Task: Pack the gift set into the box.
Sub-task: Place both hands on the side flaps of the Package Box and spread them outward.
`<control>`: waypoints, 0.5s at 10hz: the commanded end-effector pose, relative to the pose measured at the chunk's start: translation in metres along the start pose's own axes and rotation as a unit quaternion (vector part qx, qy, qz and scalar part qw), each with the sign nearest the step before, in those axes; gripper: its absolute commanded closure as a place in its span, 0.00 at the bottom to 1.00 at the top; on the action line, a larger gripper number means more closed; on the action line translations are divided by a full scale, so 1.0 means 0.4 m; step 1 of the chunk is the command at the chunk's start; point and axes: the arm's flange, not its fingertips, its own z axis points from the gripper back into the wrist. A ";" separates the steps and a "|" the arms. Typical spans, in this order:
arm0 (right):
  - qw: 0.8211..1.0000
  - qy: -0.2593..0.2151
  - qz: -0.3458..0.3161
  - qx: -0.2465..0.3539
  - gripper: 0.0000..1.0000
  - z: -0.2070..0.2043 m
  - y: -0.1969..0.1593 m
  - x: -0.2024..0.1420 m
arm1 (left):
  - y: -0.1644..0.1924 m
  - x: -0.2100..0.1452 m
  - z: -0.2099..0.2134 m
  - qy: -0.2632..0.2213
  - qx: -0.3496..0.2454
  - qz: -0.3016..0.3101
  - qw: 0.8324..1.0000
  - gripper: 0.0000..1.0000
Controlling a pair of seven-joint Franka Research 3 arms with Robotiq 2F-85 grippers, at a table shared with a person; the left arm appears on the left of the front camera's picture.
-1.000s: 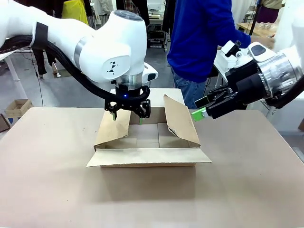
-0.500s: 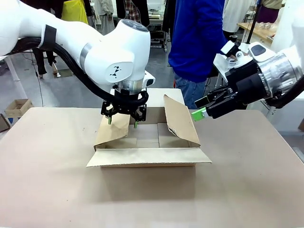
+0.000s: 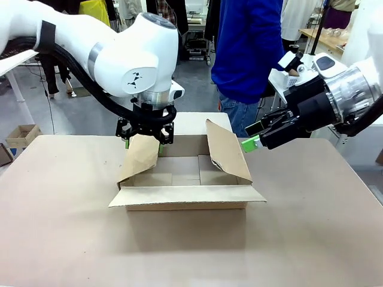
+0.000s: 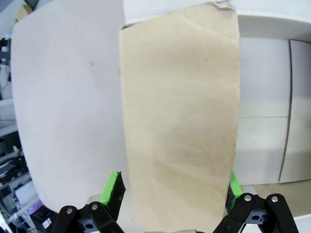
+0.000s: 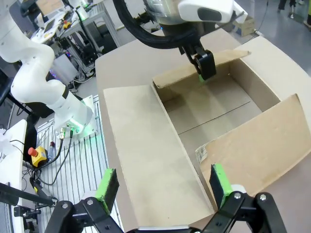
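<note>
Ran rig in what looked like robotics lab: red emergency-stop button (image 5: pixel 33 152) and loose cables (image 5: pixel 51 162) near side, bare grey floor (image 3: pixel 78 119), small carton (image 3: pixel 21 135) far left.

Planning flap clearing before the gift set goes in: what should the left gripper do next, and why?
Probably push the left flap outward and down. The left gripper is open at that flap's top edge, and the flap leans in over the box opening, while the near flap lies flat. The right gripper hangs open beside the right flap.
</note>
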 end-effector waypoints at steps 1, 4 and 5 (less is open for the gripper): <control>1.000 0.008 -0.006 0.000 0.00 0.004 0.005 0.007 | 0.052 -0.035 0.005 -0.025 0.024 0.012 0.999 0.00; 1.000 0.008 -0.006 0.000 0.00 0.004 0.005 0.007 | 0.144 -0.041 0.012 -0.027 0.016 0.037 0.999 0.00; 1.000 0.008 -0.006 0.000 0.00 0.004 0.005 0.007 | 0.188 -0.040 0.003 -0.007 -0.002 0.040 0.999 0.00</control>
